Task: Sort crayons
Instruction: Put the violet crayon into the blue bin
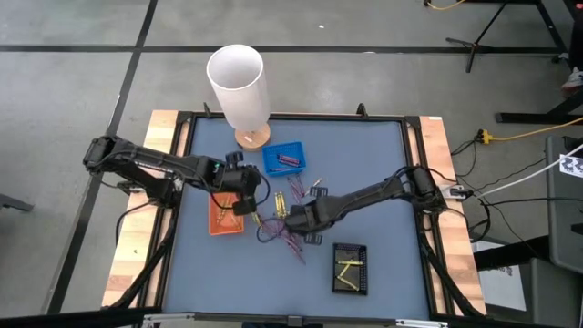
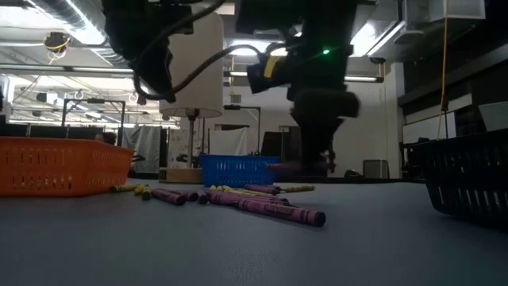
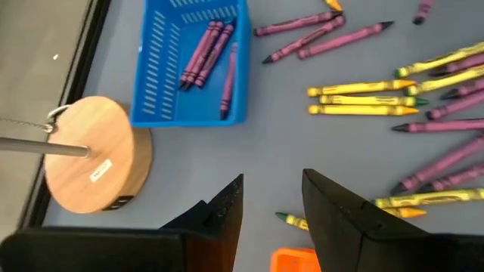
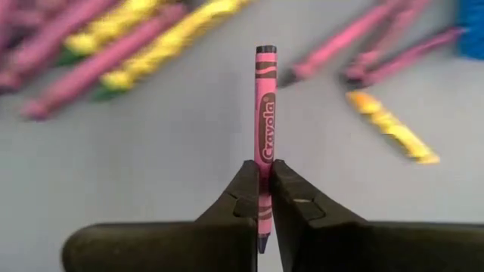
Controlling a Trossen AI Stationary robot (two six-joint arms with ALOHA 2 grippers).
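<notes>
right jaws (image 4: 264, 198) pinch pink crayon (image 4: 265, 113) roughly level.

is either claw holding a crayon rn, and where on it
Right claw pinches a pink crayon near its pointed end; left claw is open, holding nothing.

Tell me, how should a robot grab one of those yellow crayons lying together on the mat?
Judging by pose, grip a yellow crayon at mid-length, from straight above, fingers across its thin width. It lies flat beside others, so the outermost is likely easiest. The left gripper is open.
</notes>
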